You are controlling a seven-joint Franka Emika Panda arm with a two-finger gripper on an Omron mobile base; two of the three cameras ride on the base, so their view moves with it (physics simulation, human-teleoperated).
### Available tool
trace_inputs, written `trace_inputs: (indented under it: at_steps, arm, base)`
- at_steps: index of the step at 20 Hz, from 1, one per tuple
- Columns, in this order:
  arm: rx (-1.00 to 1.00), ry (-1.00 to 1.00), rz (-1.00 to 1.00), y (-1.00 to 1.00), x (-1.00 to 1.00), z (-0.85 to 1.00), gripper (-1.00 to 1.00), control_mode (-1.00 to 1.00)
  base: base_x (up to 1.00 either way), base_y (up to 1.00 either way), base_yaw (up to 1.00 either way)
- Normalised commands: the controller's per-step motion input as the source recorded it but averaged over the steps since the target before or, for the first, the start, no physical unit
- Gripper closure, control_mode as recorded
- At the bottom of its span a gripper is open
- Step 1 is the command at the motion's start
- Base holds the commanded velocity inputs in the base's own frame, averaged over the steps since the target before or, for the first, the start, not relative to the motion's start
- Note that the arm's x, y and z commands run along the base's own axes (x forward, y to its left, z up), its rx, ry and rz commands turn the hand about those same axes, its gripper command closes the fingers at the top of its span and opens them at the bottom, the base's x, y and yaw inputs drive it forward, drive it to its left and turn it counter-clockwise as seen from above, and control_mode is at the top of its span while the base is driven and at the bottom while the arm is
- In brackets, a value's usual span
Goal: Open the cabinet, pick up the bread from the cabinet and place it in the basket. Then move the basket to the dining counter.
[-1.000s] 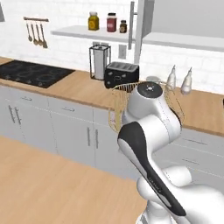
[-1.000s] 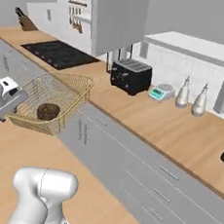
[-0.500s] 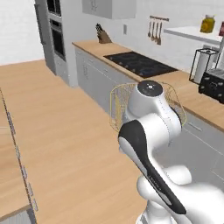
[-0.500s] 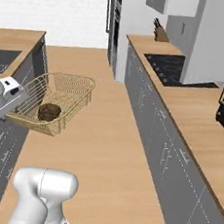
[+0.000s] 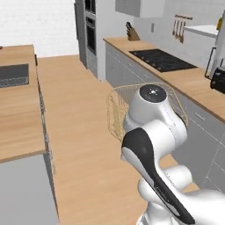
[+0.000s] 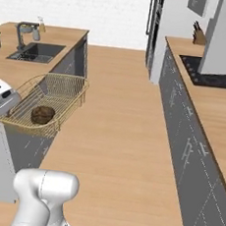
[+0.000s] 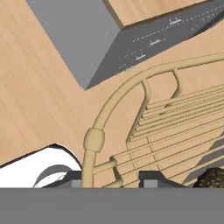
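Bread (image 6: 42,114), a small brown lump, sits in the basket (image 6: 62,96), past the fingers (image 7: 151,180). The fingers are clamped on its thin wire rim. Wide wood floor (image 6: 117,135) lies open between the dining counter (image 6: 46,38) and the grey drawers (image 6: 185,147). The whole view has swung since before; the toaster is nearly gone.

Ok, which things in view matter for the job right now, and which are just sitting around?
Job:
- basket, held up off the floor, its rim between the fingers
- bread, lying in the basket
- dining counter, ahead on the left, with the sink

Lying about:
- cooktop
- knife block
- wall oven
- hanging utensils
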Motion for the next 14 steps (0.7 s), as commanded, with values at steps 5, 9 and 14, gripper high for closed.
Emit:
trace_inputs:
  at_steps: [5,9,14]
  arm:
    - [0.00,0.00,0.00,0.00,0.00,0.00,1.00,1.00]
    - [0.00,0.00,0.00,0.00,0.00,0.00,1.00,1.00]
    - [0.00,0.00,0.00,0.00,0.00,0.00,1.00,1.00]
  base:
    - [-0.10,0.96,0.00]
    - [0.00,1.00,0.00]
    - [0.00,1.00,0.00]
